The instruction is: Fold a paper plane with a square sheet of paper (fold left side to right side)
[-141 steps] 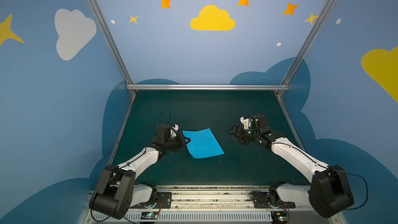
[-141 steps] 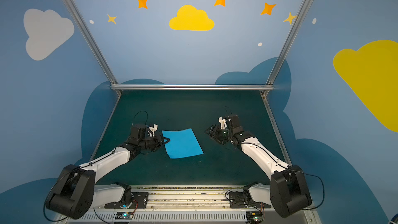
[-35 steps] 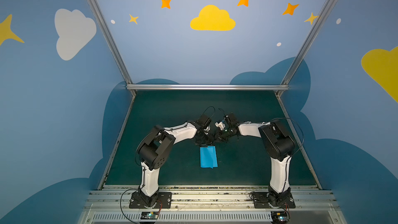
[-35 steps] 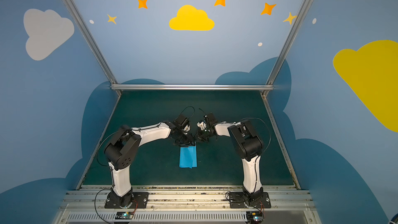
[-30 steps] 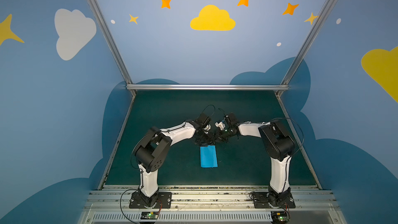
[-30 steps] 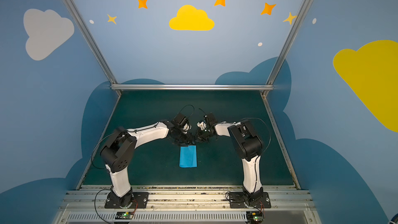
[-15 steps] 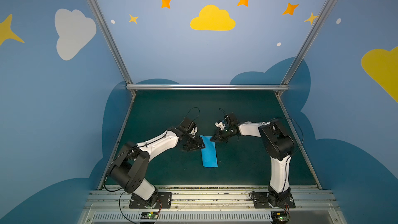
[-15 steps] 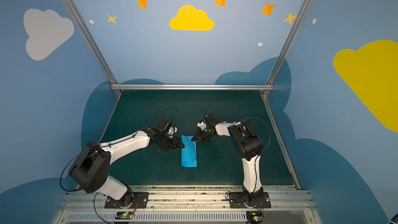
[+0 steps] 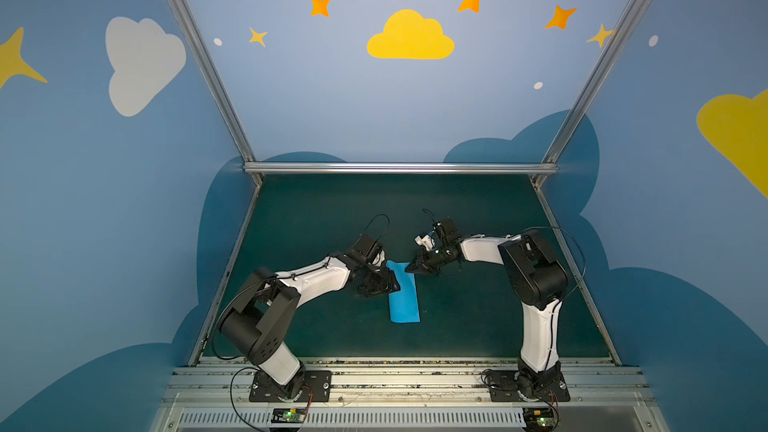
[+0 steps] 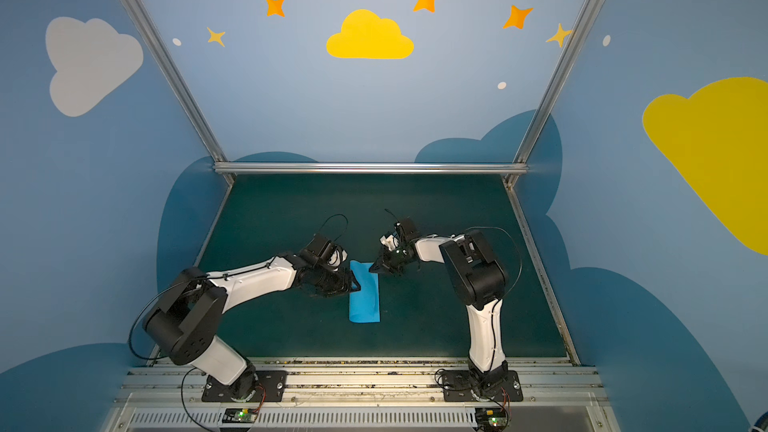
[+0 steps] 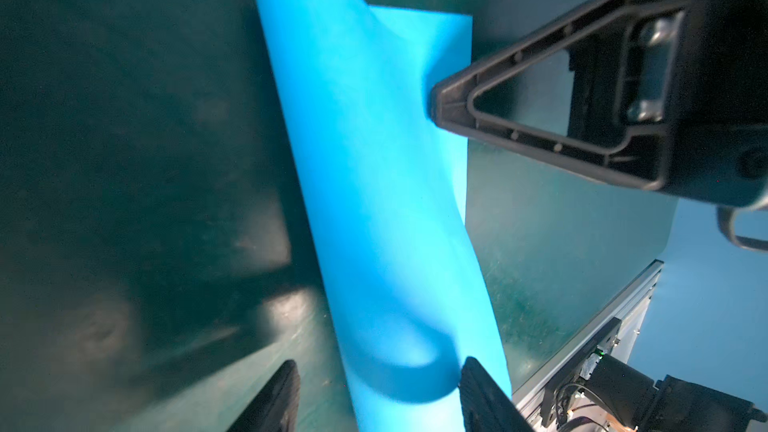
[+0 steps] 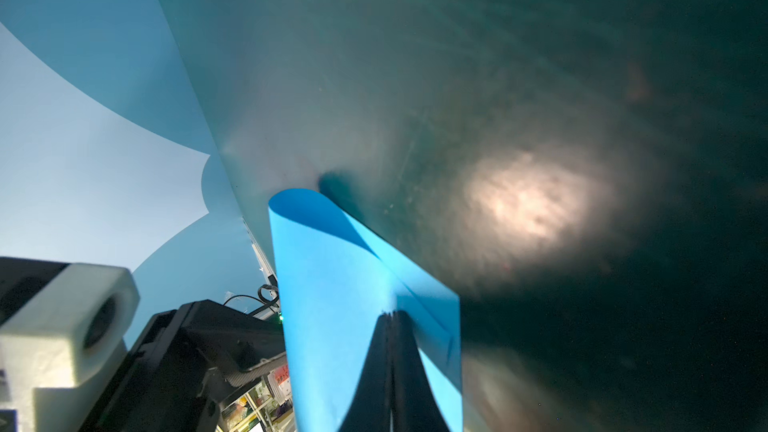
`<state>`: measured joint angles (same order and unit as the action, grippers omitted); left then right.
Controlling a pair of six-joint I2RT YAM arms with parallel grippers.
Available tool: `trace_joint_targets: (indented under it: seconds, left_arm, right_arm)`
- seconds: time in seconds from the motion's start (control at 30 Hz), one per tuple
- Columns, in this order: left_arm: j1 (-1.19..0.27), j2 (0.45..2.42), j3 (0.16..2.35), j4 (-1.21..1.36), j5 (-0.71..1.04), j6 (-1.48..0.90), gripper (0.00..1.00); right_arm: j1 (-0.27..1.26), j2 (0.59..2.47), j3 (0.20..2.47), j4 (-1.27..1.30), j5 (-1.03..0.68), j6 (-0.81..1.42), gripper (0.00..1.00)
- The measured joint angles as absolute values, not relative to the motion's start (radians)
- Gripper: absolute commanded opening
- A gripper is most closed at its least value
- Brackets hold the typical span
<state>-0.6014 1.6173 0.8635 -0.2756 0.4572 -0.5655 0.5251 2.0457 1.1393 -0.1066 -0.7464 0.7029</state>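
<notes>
The sheet of paper (image 9: 404, 299) (image 10: 365, 299) is found on the green table (image 9: 311, 222) between the two arms, doubled over into a narrow strip. Its long axis runs from the far side towards the arm bases, with the far end leaning slightly left. The fold along its left edge is seen rounded and loose, not pressed flat (image 12: 316, 218).

The right gripper (image 9: 408, 270) (image 12: 390, 315) is noted closed, its tip set down on the strip's right edge near the far end (image 11: 436, 105).

The left gripper (image 9: 390, 284) (image 11: 379, 363) is noted open. Its fingers (image 11: 276, 398) are spread to either side of the rounded fold, and nothing is clamped.
</notes>
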Motion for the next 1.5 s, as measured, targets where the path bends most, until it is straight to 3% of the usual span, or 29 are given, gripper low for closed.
trace_joint_targets:
  seconds: [0.47,0.67,0.8,1.0,1.27,1.5]
  left_arm:
    - [-0.623,1.657,0.863,-0.243,0.422,-0.583,0.58]
    - [-0.629,1.662,0.864,-0.243,0.387,-0.593,0.58]
    - [-0.632,1.662,0.865,-0.244,0.377,-0.6,0.58]
    - [-0.638,1.662,0.871,-0.253,0.357,-0.604,0.58]
    - [-0.638,1.686,0.913,-0.295,0.319,-0.611,0.58]
    - [-0.646,1.704,0.938,-0.305,0.315,-0.611,0.59]
  right_arm:
    - [0.525,2.045,1.139,-0.106,-0.761,0.703,0.0]
    - [0.525,2.0,1.138,-0.131,-0.763,0.707,0.25]
    - [0.519,1.887,1.118,-0.143,-0.75,0.699,0.28]
    - [0.503,1.758,1.012,-0.132,-0.711,0.703,0.22]
    - [0.504,1.753,0.867,-0.122,-0.669,0.727,0.0]
    - [0.534,1.79,0.849,-0.066,-0.661,0.739,0.0]
